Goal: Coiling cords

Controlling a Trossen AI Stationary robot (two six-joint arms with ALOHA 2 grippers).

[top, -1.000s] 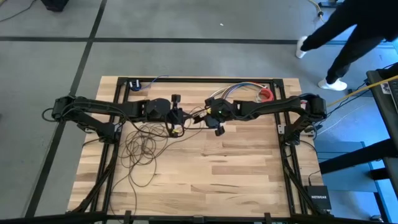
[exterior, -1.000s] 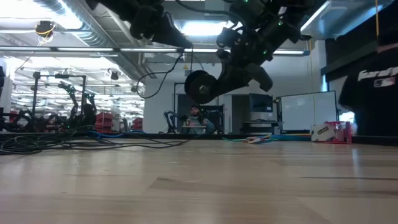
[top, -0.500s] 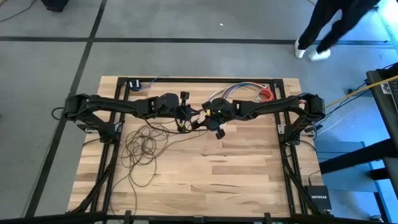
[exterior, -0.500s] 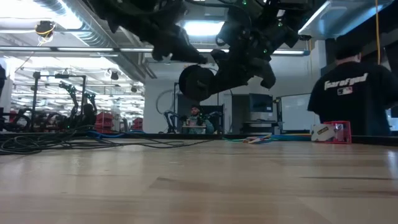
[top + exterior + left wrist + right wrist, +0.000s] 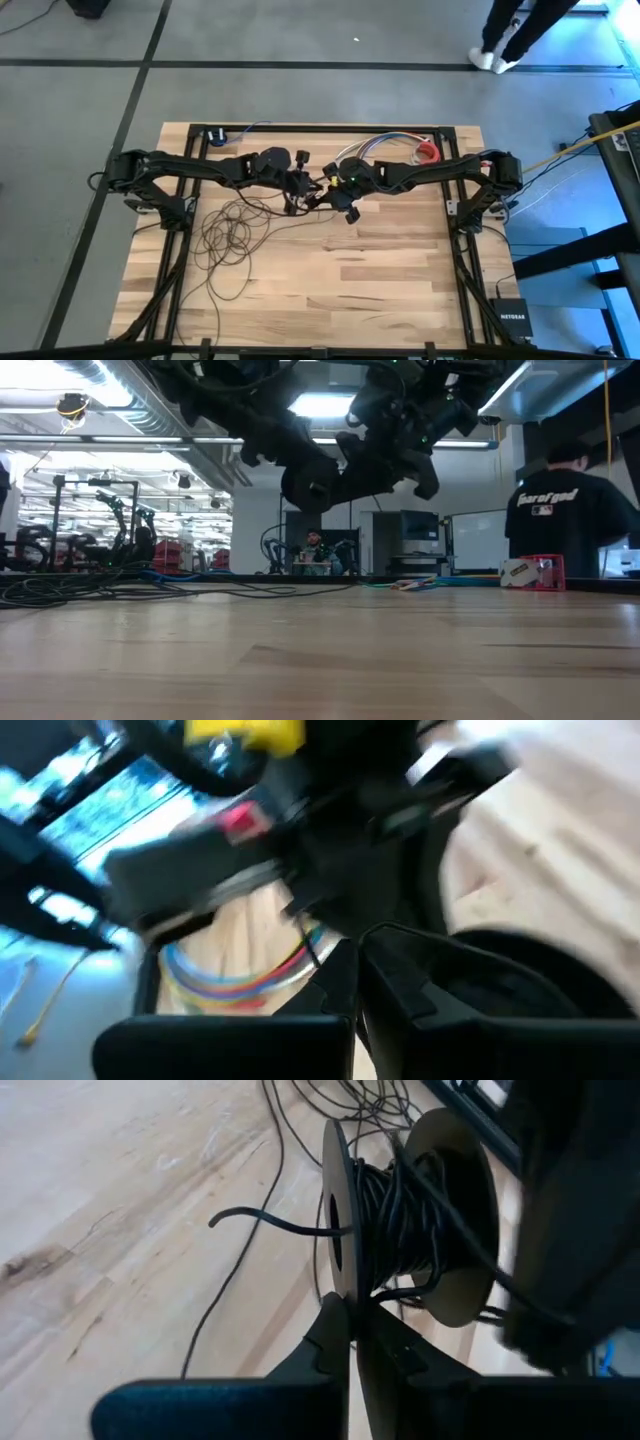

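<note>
The two dark arms meet above the far middle of the pale wooden tabletop point(image 5: 380, 280), and the job looks partly done. The right hand point(image 5: 352, 1342), its fingers pinched together on the rim of a round black spool point(image 5: 400, 1220), holds that spool in the air, with a fair number of turns of the thin dark brown-black cord point(image 5: 228, 240) already wound onto its core. A good deal is left: many loose loops lie sprawled on the tabletop below the left arm, with a strand running up to the spool. The left hand point(image 5: 300, 188) sits just beside the spool, fingers together; it probably pinches the cord, though its own view is too blurred to say.
</note>
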